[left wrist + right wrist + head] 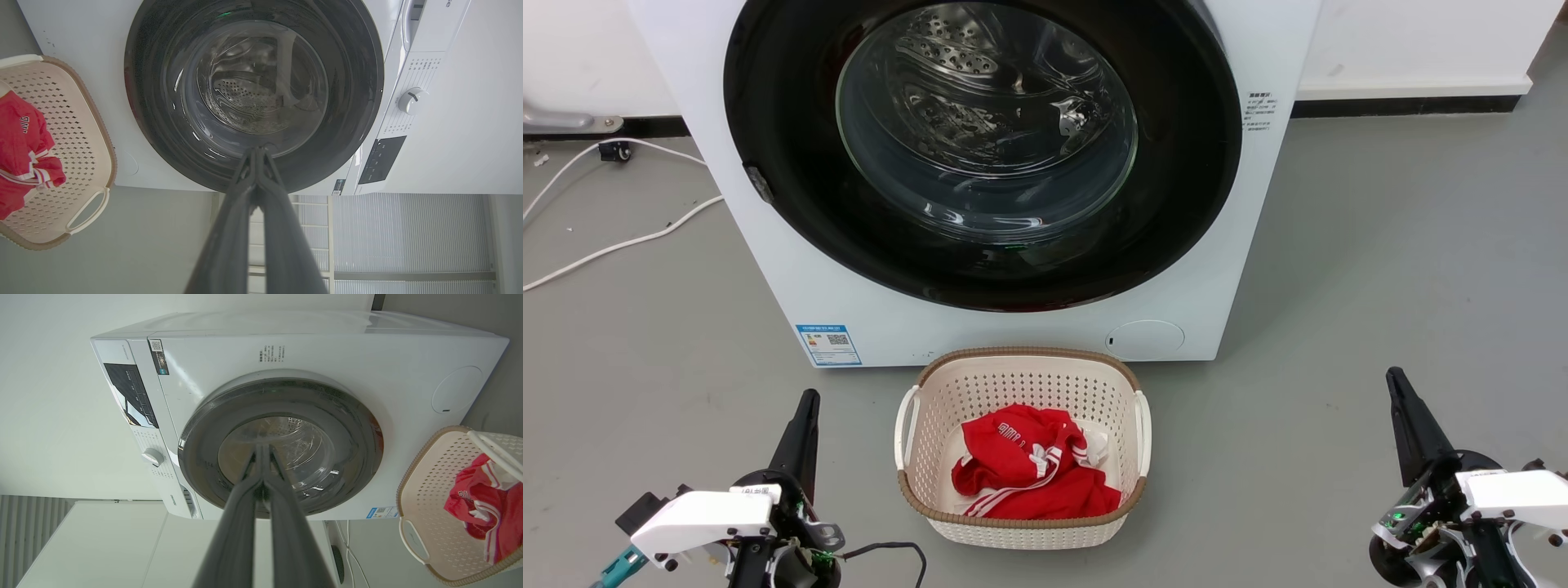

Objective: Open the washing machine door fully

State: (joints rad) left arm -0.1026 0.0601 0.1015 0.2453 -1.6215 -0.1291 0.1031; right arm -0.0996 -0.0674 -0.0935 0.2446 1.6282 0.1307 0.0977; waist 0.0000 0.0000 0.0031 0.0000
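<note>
straight ahead, the washing machine door (983,155) faces me squarely; left gripper (807,404) and right gripper (1396,382) both clenched, empty.

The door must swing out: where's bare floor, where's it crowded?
Bare: the grey floor right of the washing machine, ahead of the right gripper. Crowded: the laundry basket sits before the washing machine door; white cables lie at left.
</note>
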